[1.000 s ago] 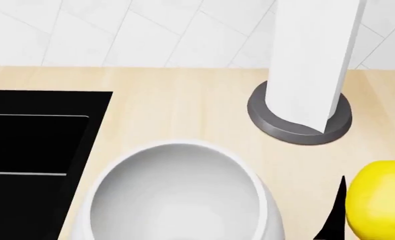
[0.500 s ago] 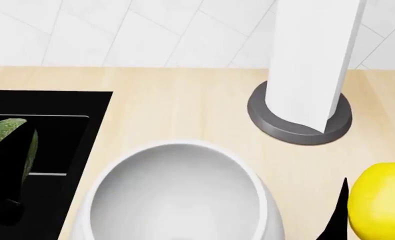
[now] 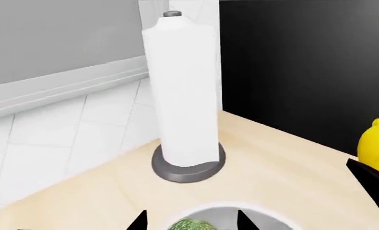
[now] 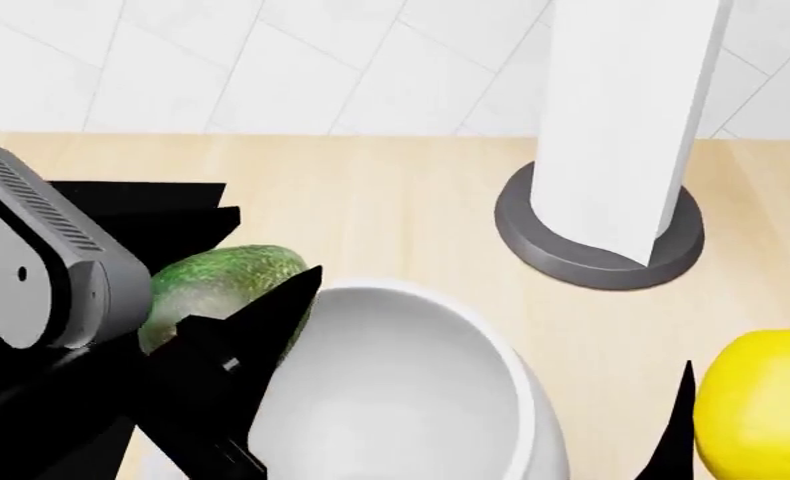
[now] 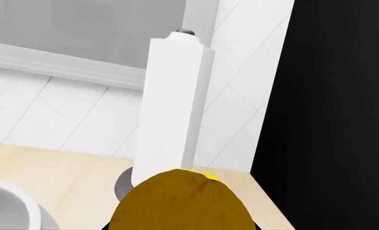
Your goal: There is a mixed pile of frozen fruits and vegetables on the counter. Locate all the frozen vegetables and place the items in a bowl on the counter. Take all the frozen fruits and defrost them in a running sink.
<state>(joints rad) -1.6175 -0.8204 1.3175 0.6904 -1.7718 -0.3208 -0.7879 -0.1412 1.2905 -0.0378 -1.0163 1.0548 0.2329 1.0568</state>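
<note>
My left gripper (image 4: 251, 268) is shut on the dark green, bumpy vegetable (image 4: 215, 283) and holds it over the left rim of the white bowl (image 4: 422, 400). In the left wrist view the vegetable (image 3: 191, 225) sits between the two black fingertips (image 3: 138, 223), above the bowl (image 3: 269, 219). My right gripper (image 5: 180, 224) is shut on the yellow lemon (image 5: 180, 199), which hangs to the right of the bowl in the head view (image 4: 762, 405). The black sink (image 4: 128, 200) lies left of the bowl. The grapes and cherry are out of view.
A tall white paper towel roll (image 4: 622, 120) on a grey round base (image 4: 595, 260) stands on the beige counter (image 4: 382, 200) behind the bowl and to its right. A white tiled wall (image 4: 302, 60) runs behind the counter.
My left arm has come up and to the right from over the sink, carrying the green vegetable to the bowl's left rim. The right gripper and lemon have barely moved.
</note>
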